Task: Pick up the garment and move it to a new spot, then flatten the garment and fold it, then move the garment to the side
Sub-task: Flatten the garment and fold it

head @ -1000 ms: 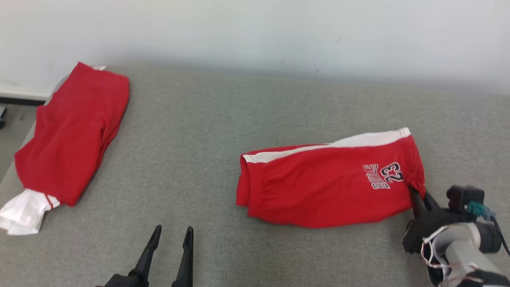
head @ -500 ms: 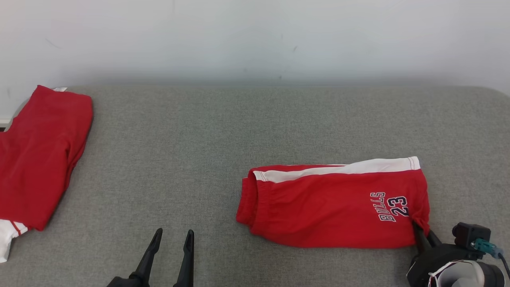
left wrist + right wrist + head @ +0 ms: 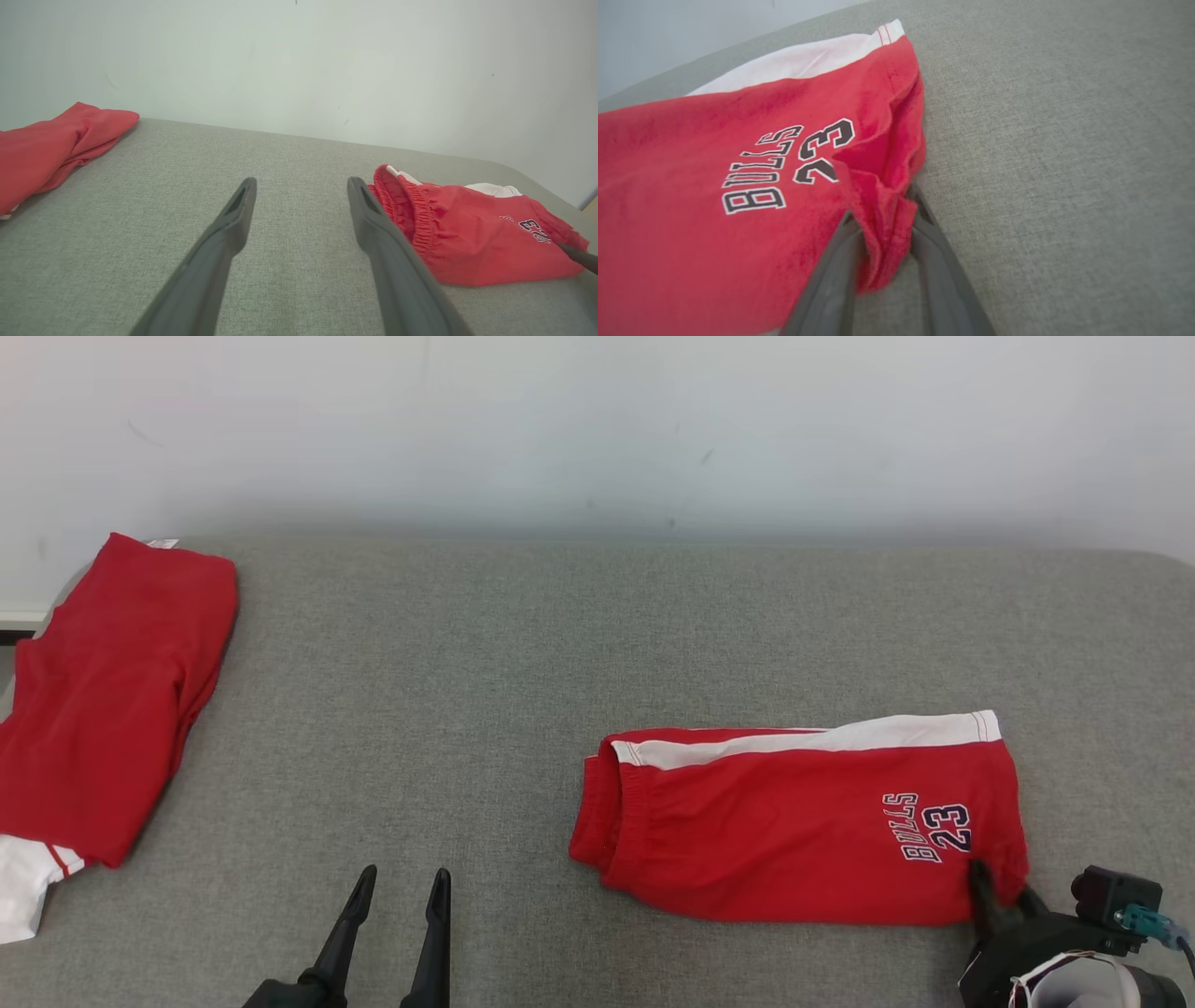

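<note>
Shorts (image 3: pixel 803 826) lie folded flat on the grey pad (image 3: pixel 420 709), right of centre, long side running left-right. White stripe (image 3: pixel 822 739) along the far edge, waistband (image 3: pixel 411 210) at the left end, BULLS 23 print (image 3: pixel 784 163) near the right end. Second red garment (image 3: pixel 103 700) is at the pad's far left edge, well apart, white cloth poking out at its near end. Pale wall (image 3: pixel 597 429) behind.

Right gripper (image 3: pixel 1001 887) sits at the shorts' near right corner. Head view: one fingertip lies against the red cloth, too small to read the grip. Right wrist view: a bunched bit of hem (image 3: pixel 885 219) hangs between the two fingers (image 3: pixel 833 280), which stand a little apart. Can't tell if they clamp it or just flank it.

Left gripper (image 3: pixel 403 875) is raised at the left over bare pad, fingers spread wide, nothing between them. Left wrist view gives the waistband's gathered elastic end-on, just beside its right finger, plus a dark fingertip of the right gripper at the shorts' near right corner.
</note>
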